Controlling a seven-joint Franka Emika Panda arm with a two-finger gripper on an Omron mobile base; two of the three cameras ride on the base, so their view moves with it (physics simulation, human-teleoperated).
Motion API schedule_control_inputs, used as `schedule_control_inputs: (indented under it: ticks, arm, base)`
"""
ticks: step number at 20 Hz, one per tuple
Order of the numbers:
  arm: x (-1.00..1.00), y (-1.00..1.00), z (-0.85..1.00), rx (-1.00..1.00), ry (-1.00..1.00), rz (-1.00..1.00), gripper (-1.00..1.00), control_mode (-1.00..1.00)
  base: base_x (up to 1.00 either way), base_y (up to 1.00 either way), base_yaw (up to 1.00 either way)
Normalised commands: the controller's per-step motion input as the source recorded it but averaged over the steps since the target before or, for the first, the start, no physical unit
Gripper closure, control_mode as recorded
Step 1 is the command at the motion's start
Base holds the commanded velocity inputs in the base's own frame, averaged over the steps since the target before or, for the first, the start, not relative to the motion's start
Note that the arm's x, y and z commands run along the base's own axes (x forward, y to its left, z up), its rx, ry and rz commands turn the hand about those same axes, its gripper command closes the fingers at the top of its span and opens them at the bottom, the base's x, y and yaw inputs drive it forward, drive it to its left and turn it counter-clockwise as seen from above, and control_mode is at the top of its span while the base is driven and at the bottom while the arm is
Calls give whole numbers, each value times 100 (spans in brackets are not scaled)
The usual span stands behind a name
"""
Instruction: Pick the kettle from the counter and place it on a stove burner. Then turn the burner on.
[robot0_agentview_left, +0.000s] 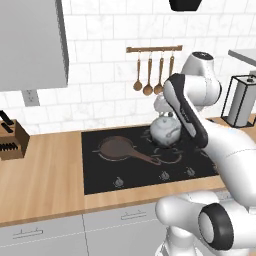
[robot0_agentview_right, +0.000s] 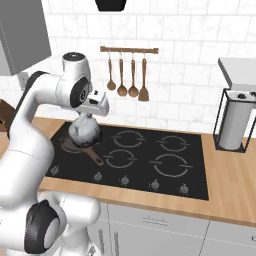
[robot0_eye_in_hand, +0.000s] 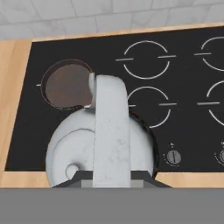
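The silver-grey kettle (robot0_agentview_left: 165, 131) hangs in the air over the black cooktop (robot0_agentview_left: 100, 177), just right of the frying pan (robot0_agentview_left: 119, 148). My gripper (robot0_agentview_left: 163, 115) is above it, shut on its arched handle. From the other side, the kettle (robot0_agentview_right: 84, 132) hangs under the gripper (robot0_agentview_right: 86, 117), over the pan (robot0_agentview_right: 75, 145) and the left burners. Looking down from the hand, the kettle (robot0_eye_in_hand: 100, 144) and its broad handle (robot0_eye_in_hand: 111, 127) sit close below me, over the near-left part of the cooktop. The wooden counter (robot0_agentview_left: 40, 172) runs along both sides of the cooktop.
The brown frying pan (robot0_eye_in_hand: 65, 85) occupies the far-left burner. Control knobs (robot0_eye_in_hand: 173, 157) line the cooktop's front edge. A knife block (robot0_agentview_left: 10, 140) stands at the left, a paper towel holder (robot0_agentview_right: 232, 122) at the right, and a utensil rack (robot0_agentview_right: 129, 50) hangs on the wall.
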Motion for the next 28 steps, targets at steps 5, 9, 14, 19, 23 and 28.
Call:
schedule_control_inputs:
  ticks: [5,9,14,19,23,28]
  arm:
    - [37,-100,-19,-11,18,-14,100,-100]
    - [6,-98,-74,-2,3,-12,100,-100]
    - [8,-78,-21,0,-8,-7,100,-100]
    - [25,-60,-1,0,-1,-6,100,-100]
    - [33,-46,0,0,0,-5,100,-100]
    - [48,-36,-12,0,0,-2,100,-100]
  base:
    - [0,0,0]
    - [0,0,0]
    - [0,0,0]
    - [0,0,0]
    - [0,0,0]
    - [0,0,0]
